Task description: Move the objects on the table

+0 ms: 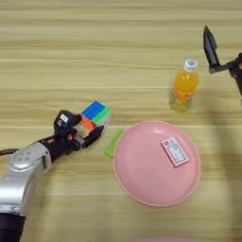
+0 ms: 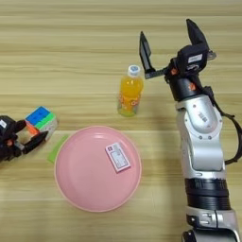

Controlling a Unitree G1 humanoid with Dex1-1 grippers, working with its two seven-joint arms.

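Here the left arm reaches in low from the near left corner, forearm slanting up and to the right, and the left gripper has its two black fingers spread open at the cube, one finger under the cube's near side and the body of the gripper behind it. The cube sits tilted, blue and green faces upward, just left of the plate. Beside it, a green block lies flat on the table, its right end touching or nearly touching the rim of the pink plate. A pink-white card rests inside the plate, toward its far right part. Beyond the plate stands the juice bottle, upright, white cap on. The right arm rises straight from the near edge, and the right gripper hangs spread wide just right of the bottle, touching nothing.
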